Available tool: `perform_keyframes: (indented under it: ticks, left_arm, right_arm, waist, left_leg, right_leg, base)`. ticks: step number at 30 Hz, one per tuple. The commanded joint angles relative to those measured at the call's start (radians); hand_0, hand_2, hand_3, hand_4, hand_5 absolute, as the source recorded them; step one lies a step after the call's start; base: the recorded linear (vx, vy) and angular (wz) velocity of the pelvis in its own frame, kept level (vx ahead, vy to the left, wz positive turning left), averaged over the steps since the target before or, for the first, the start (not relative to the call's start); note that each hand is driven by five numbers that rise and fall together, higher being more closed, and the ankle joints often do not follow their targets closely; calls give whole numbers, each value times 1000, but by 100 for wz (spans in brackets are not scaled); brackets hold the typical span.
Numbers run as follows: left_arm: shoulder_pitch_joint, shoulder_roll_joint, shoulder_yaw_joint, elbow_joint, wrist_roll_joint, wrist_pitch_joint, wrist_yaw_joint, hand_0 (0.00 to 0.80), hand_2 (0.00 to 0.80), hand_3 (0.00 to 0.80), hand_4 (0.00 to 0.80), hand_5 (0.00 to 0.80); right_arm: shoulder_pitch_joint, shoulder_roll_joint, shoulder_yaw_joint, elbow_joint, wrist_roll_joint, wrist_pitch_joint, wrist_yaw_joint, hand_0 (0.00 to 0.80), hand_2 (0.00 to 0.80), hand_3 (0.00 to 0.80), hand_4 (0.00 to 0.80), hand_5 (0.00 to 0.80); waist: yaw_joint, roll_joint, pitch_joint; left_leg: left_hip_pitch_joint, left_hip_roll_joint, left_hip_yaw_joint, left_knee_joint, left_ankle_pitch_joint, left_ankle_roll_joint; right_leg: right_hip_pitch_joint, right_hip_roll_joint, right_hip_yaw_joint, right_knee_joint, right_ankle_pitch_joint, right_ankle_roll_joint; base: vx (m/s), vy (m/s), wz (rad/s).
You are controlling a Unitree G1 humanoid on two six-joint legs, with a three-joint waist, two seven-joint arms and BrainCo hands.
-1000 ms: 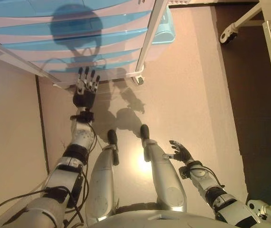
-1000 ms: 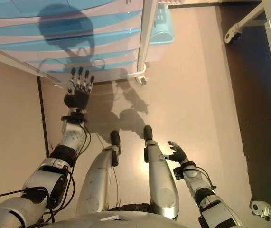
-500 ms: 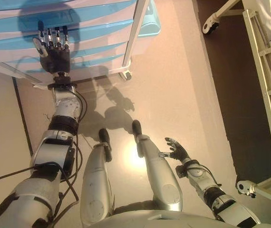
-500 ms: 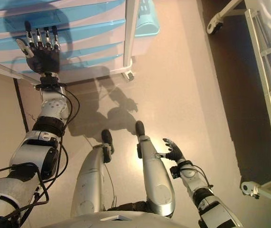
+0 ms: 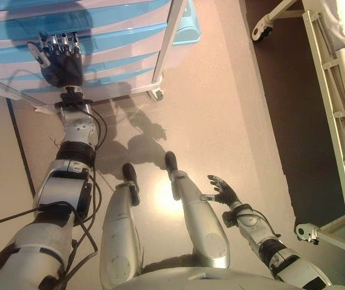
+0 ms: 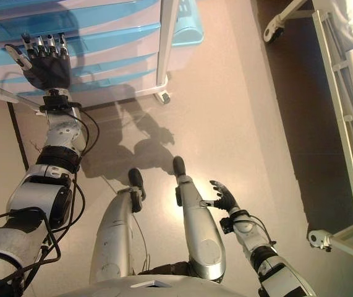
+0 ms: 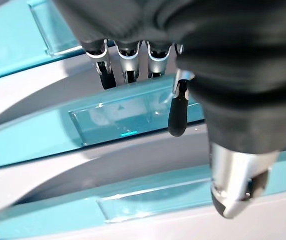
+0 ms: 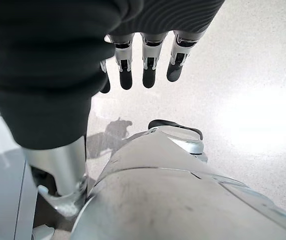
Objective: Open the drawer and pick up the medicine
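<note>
Left hand at the drawer fronts, drawers all closed

Eye views: left hand [image 5: 60, 60] raised at 11 o'clock of the scene, fingers straight and spread, thumb out to the side, held in front of the drawer cabinet [image 5: 118, 36]. Blue drawer fronts stacked between white bands, all flush, none pulled out. Light blue basket [image 5: 184, 30] just beside the cabinet, toward 12 o'clock. Right hand [image 5: 223, 192] low at 5 o'clock, hanging idle over the floor [image 5: 232, 109], fingers loose and slightly bent, holding nothing. White bed frame [image 5: 335, 121] along 3 o'clock, well apart from the cabinet.

Left wrist view: fingertips [image 7: 105, 77] straight and side by side, right at the edge of a drawer [image 7: 107, 122] with a clear recessed handle; contact too close to call. Fingertips tucked behind the handle's edge.

Right wrist view: fingers [image 8: 150, 65] extended over bare floor, empty.

Progress: barely begun. Reach toward the drawer about complete; fingertips already behind the handle, drawer not yet opened. No medicine visible in any view, presumably inside a closed drawer; which one, impossible to tell. Left to do: pull the handle, find the medicine, lift it out
</note>
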Motion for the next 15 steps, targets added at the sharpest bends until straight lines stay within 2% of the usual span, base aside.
perform_keyframes:
  ticks: [1, 5, 11, 15]
  left_arm:
    - [-74, 58, -20, -2, 121, 26, 38, 0, 0, 0, 0, 0]
    - [-14, 46, -20, 75, 162, 69, 103, 0, 0, 0, 0, 0]
    - [62, 4, -5, 170, 237, 87, 202, 0, 0, 0, 0, 0]
    - [86, -6, 19, 227, 270, 89, 229, 0, 0, 0, 0, 0]
  right_arm:
    - [71, -20, 38, -35, 2, 4, -8, 0, 0, 0, 0, 0]
    - [61, -11, 31, -45, 17, 20, -15, 0, 0, 0, 0, 0]
    - [52, 3, 26, -63, 22, 41, -23, 0, 0, 0, 0, 0]
    - [51, 10, 25, -66, 28, 48, -22, 0, 0, 0, 0, 0]
  waist:
    - [9, 20, -32]
    - [19, 20, -21]
    - [28, 13, -11]
    - [30, 7, -7]
  left_leg:
    - [45, -53, 11, -16, -103, 26]
    - [49, -59, 5, -27, -95, 26]
    - [55, -64, 1, -37, -89, 28]
    - [58, -65, -1, -36, -89, 29]
  right_leg:
    - [36, 23, 5, -74, 32, -38]
    - [44, 21, -2, -82, 36, -34]
    - [52, 21, -7, -88, 39, -29]
    - [54, 23, -8, -84, 38, -28]
  base:
    - [-4, -40, 3]
    - [-9, -42, 0]
    - [1, -33, 5]
    - [3, -8, 1]
